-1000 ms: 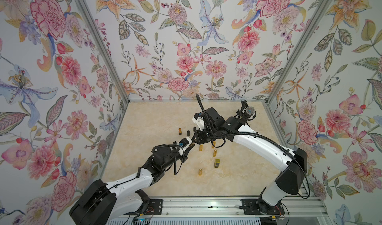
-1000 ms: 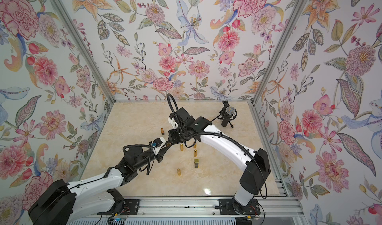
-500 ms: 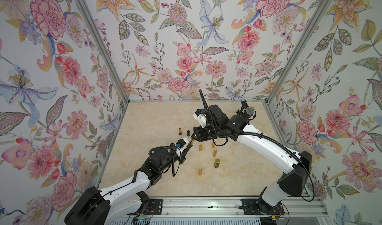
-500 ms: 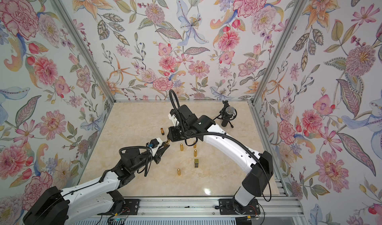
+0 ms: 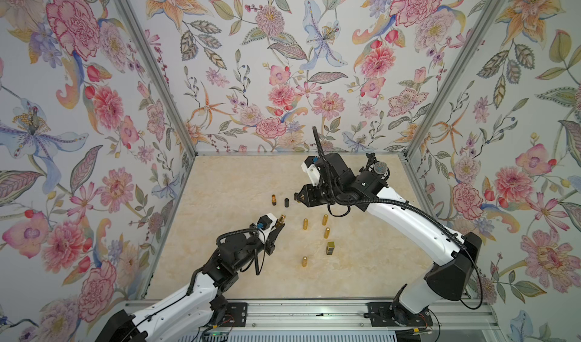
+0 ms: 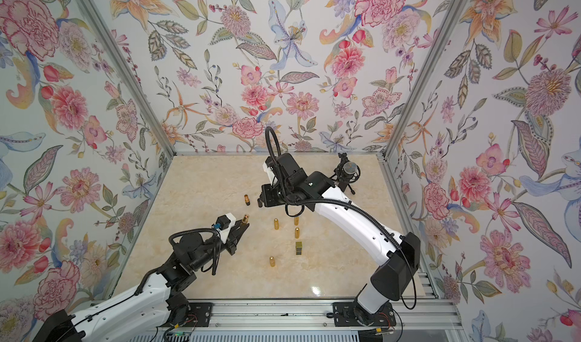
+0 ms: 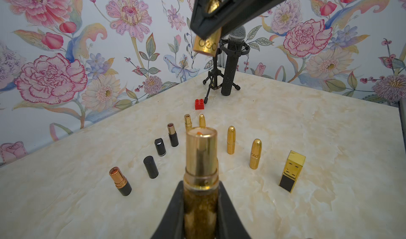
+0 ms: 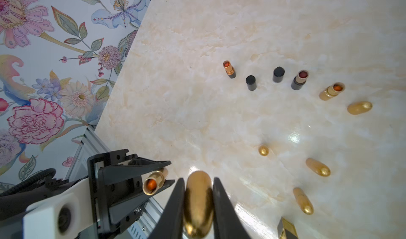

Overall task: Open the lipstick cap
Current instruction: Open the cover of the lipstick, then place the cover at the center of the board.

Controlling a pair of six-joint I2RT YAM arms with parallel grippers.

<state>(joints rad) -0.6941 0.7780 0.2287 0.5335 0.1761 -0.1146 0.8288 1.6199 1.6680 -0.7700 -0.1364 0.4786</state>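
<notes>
Separation of cap and tube, read from the counter's (image 5: 235,180) front edge to its far edge.

**Near.** My left gripper (image 7: 201,184) is clamped on the lipstick base (image 7: 201,152) and holds it above the left half of the counter. A second ago it met my right gripper over the middle; the two now stand well apart. The base is a smooth, mirror-gold cylinder above a darker, speckled lower barrel. Its mouth is bare, with an orange-red bullet showing inside in the right wrist view. I judge the cap to be off and the task essentially done, with only the setting-down left.

**Middle.** Four bullet-shaped lipsticks (image 5: 327,233), shiny gold with rounded tips, stand capped. Beside them is a square lipstick (image 5: 330,248), a glossy gold box on a black foot.

**Beyond.** My right gripper (image 8: 197,183) is closed on the cap (image 8: 197,205), a rounded gold shell with faint lettering near its rim. It holds the cap above the counter's middle. Below it, three opened lipsticks (image 7: 120,180) and two black caps (image 7: 150,169), plain and satin, stand in a loose row.

**Far.** A studded red brick (image 7: 199,104) sits near a microphone (image 5: 380,168) with a mesh head on a tripod, at the far right corner.
</notes>
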